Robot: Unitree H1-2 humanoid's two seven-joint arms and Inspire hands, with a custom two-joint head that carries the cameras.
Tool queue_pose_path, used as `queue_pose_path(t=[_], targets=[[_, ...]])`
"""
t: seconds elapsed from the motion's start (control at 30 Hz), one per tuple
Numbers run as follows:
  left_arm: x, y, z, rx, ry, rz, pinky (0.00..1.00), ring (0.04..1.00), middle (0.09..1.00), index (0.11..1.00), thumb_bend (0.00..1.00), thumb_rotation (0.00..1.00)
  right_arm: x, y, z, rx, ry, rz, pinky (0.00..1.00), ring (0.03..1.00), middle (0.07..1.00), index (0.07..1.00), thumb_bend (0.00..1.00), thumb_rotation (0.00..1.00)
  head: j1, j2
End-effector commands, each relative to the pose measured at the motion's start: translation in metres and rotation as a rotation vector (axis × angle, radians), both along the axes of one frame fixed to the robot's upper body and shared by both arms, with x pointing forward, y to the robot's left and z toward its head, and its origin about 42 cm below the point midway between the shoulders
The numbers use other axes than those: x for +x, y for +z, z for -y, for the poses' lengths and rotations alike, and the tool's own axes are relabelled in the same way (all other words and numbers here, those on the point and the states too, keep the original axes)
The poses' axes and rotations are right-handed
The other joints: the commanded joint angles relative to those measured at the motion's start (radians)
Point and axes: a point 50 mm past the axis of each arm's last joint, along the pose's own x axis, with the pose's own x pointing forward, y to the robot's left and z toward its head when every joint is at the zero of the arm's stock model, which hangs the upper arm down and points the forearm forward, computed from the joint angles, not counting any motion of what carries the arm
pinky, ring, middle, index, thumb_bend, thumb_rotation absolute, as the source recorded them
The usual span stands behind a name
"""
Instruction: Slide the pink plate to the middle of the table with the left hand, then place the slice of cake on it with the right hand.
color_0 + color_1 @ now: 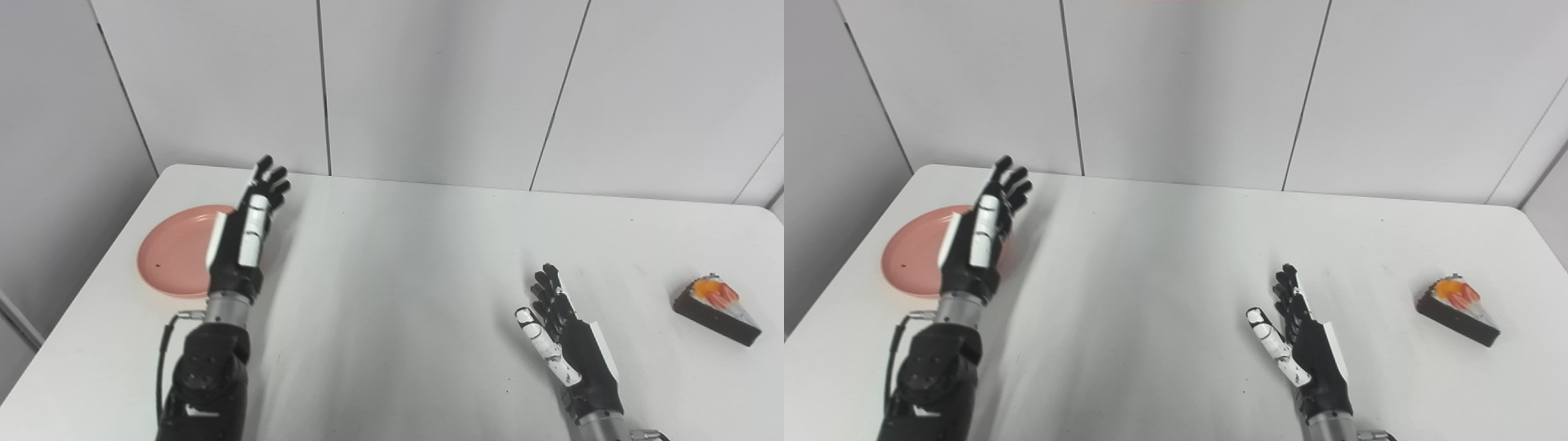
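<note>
Clearly the first step is in hand and not yet done: the table [392, 257] is white and wide, and the plate [174, 254] lies near its far left corner, well away from the middle. Nothing rests on the plate.

The left arm [205, 373] comes up from the bottom edge and reaches over the plate's right side, hiding that part of the rim. The left hand [248, 229] is held edge-on with its fingers stretched out and pointing toward the far wall — it grips nothing. Whether it touches the plate or hovers above it I cannot tell from either view.

My reading is that the next move calls for the hand to settle against the plate, either flat on its surface or against the left part of the rim, and then draw it rightward toward the centre. As the hand stands now it is on the plate's right side, so a plain sideways push from there would drive the plate the wrong way — it needs to press down or get round behind.

The right hand [1304, 343] waits low on the right, palm turned inward, fingers loosely spread and empty. The cake [1458, 309] sits near the right edge of the table, to the right of that hand and apart from it — a dark wedge with white icing and orange-red fruit on top, untouched.
</note>
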Motion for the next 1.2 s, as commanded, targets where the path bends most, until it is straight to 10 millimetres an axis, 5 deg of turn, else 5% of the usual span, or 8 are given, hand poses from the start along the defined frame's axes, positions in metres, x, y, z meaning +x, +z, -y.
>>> queue_pose_path(t=[0.0, 0.43, 1.17], targets=[[0.010, 0.029, -0.011, 0.005, 0.032, 0.082, 0.93, 0.883, 0.882, 0.888, 0.69, 1.00, 0.002, 0.013, 0.000, 0.009, 0.002, 0.083, 1.00, 0.967, 0.973, 1.000, 0.41, 0.63, 0.006, -0.003], [0.019, 0.049, -0.070, 0.004, 0.214, 0.037, 0.74, 0.754, 0.765, 0.777, 0.67, 1.00, 0.004, 0.011, 0.005, 0.013, -0.003, 0.084, 1.00, 0.967, 0.973, 1.000, 0.38, 0.63, 0.073, -0.038], [0.034, 0.012, -0.141, 0.024, 0.365, -0.049, 0.77, 0.733, 0.745, 0.760, 0.68, 1.00, -0.003, 0.017, 0.009, 0.037, -0.008, 0.088, 0.99, 0.974, 0.988, 1.000, 0.25, 0.56, 0.153, -0.073]])
